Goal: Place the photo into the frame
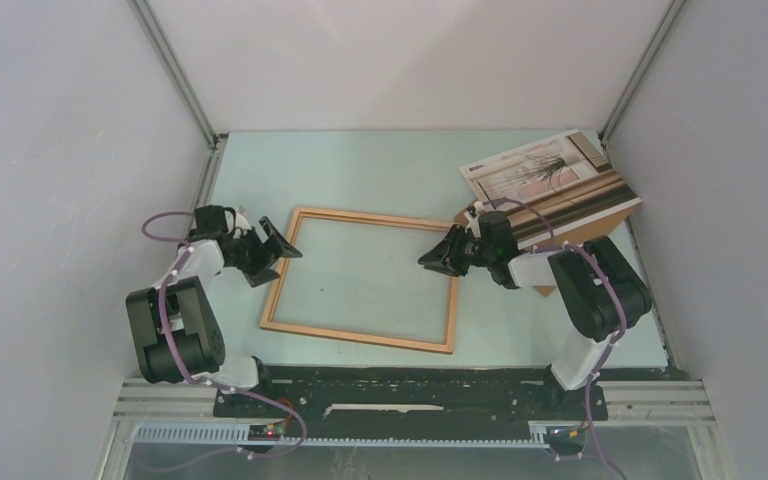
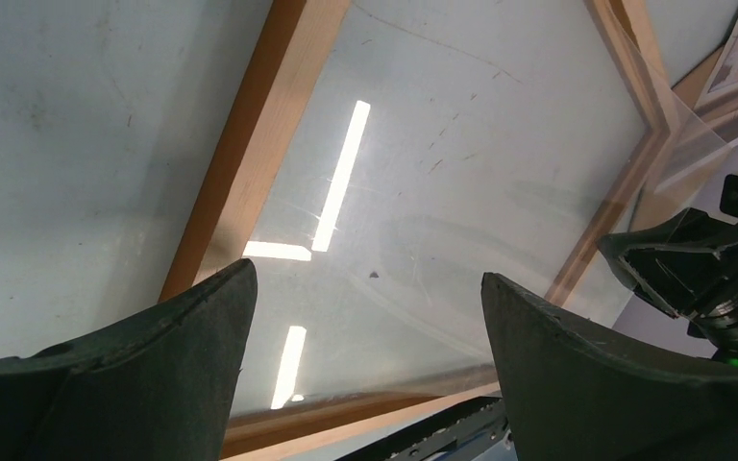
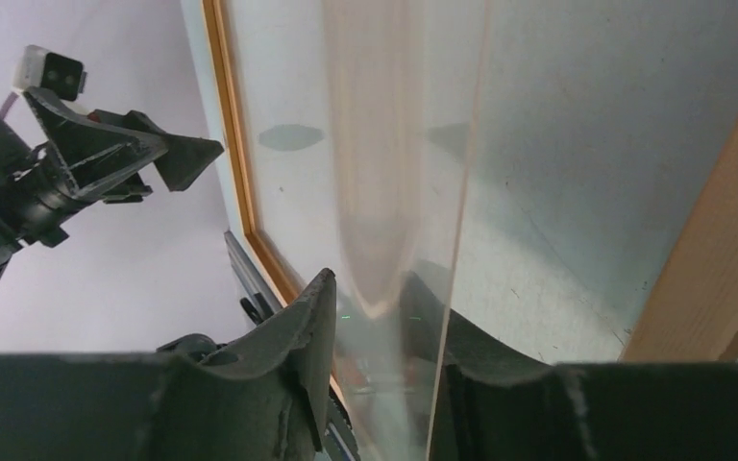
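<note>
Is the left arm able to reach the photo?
Probably not. The photo lies far right, past the frame and the right arm, whose end effector is opening around a clear sheet.

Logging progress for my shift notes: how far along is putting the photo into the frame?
Early. Done: the frame lies flat with no back on it, and a brown board lies far right. Now: the right gripper is opening around a clear pane at the frame's right side; the left gripper is open. Left: the photo lies on that board, not yet framed.
</note>
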Tool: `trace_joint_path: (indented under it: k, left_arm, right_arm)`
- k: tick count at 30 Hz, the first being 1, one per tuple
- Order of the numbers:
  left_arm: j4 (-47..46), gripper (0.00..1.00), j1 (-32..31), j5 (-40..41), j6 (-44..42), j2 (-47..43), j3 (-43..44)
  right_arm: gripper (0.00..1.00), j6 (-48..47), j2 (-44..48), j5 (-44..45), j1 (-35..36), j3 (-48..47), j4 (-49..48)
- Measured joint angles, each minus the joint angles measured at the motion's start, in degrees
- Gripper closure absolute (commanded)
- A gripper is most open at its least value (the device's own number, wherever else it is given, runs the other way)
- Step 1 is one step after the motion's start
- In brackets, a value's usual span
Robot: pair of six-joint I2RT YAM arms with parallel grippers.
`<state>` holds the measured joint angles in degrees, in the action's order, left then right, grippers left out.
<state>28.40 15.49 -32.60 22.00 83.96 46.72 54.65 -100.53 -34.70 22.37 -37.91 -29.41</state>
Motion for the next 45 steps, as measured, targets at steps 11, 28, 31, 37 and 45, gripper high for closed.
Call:
trace_joint_path:
  k: [11, 28, 31, 37, 45]
  left_arm:
    - [0.02, 0.06, 0.00, 1.33, -0.02, -4.70, 0.00]
    - [-1.40, 0.06, -0.15, -1.25, 0.48, -8.44, -0.90]
    - [-1.84, 0.06, -0.52, -2.14, 0.94, -9.25, -1.42]
    - [-3.04, 0.06, -2.19, -3.30, 1.75, -10.67, -1.97]
    - [-3.87, 0.06, -5.60, -3.80, 2.14, -13.75, -1.99]
  right_arm:
    - [0.32, -9.29, 2.93, 9.68, 3.04, -10.27, 23.74]
    - [0.20, -19.43, 9.81, 28.30, 5.29, -20.68, 56.74]
    - [0.21, -21.00, 12.04, 31.74, 5.07, -20.68, 61.09]
    - [0.24, -22.45, 15.80, 34.05, 5.11, -20.50, 64.48]
    - [0.26, -18.53, 15.87, 31.17, 9.35, -17.88, 62.82]
